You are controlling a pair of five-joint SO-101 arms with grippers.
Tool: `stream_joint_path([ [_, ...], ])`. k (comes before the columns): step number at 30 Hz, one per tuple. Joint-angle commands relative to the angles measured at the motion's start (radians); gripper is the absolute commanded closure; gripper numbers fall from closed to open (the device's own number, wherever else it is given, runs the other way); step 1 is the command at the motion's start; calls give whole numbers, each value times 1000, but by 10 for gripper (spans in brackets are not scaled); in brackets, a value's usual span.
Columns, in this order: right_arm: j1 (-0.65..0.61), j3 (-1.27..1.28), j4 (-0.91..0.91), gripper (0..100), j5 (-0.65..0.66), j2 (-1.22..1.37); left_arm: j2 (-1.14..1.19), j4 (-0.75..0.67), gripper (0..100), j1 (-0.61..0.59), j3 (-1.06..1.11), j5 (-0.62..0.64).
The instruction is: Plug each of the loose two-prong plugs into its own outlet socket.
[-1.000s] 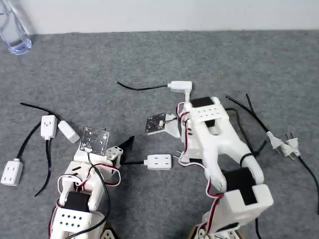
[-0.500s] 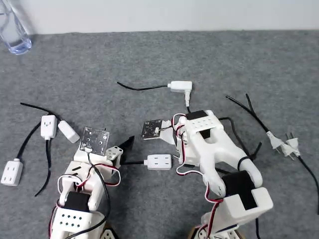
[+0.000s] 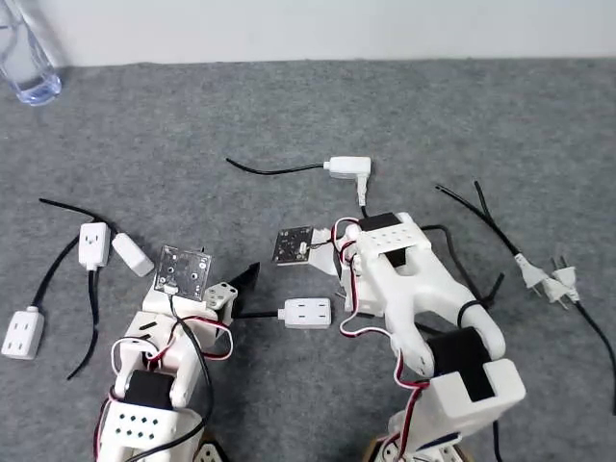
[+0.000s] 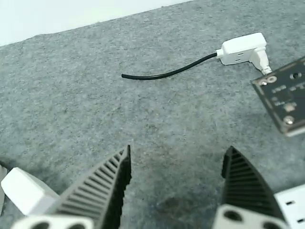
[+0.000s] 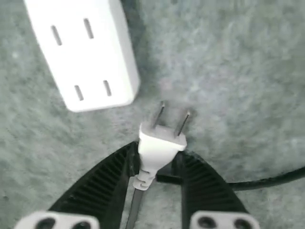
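My right gripper [image 5: 155, 164] is shut on a white two-prong plug [image 5: 159, 143]. Its prongs point at the carpet just beside a white outlet socket [image 5: 83, 47], a short gap away. In the high view this socket [image 3: 306, 312] lies between the two arms, right by the right arm's front end. My left gripper [image 4: 178, 155] is open with nothing between its fingers and hovers low over bare carpet; it sits just left of that socket [image 3: 241, 279]. Three more loose plugs [image 3: 547, 277] lie at the far right.
A white connector on a black cord [image 3: 348, 167] lies beyond the right arm. Two white sockets [image 3: 93, 243] [image 3: 21, 334] and a white block [image 3: 132, 254] lie at the left. Black cords trail beside the right arm. A clear bottle [image 3: 27, 58] stands at the back left.
The right arm has lowered a little toward the carpet. The left arm has not moved.
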Motion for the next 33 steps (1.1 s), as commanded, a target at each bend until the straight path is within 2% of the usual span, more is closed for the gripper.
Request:
stream_joint_path([
  [1,-15,-25,-22,991,-8,16,-15,9,709,0,-4,-8],
  [8,-15,-29,-13,990,-15,1,-15,11,709,54,10,-8],
  [10,-15,-49,47,990,-18,-38,-15,11,709,95,10,-8],
  [15,-15,-149,242,990,-120,-177,-15,11,709,173,12,-3],
  [20,-39,-178,340,990,-138,-251,-15,9,708,238,12,-6],
  [29,-231,-180,372,990,-295,-275,-17,5,708,239,2,-2],
  [33,-251,-181,374,990,-327,-277,-17,5,709,241,2,-2],
])
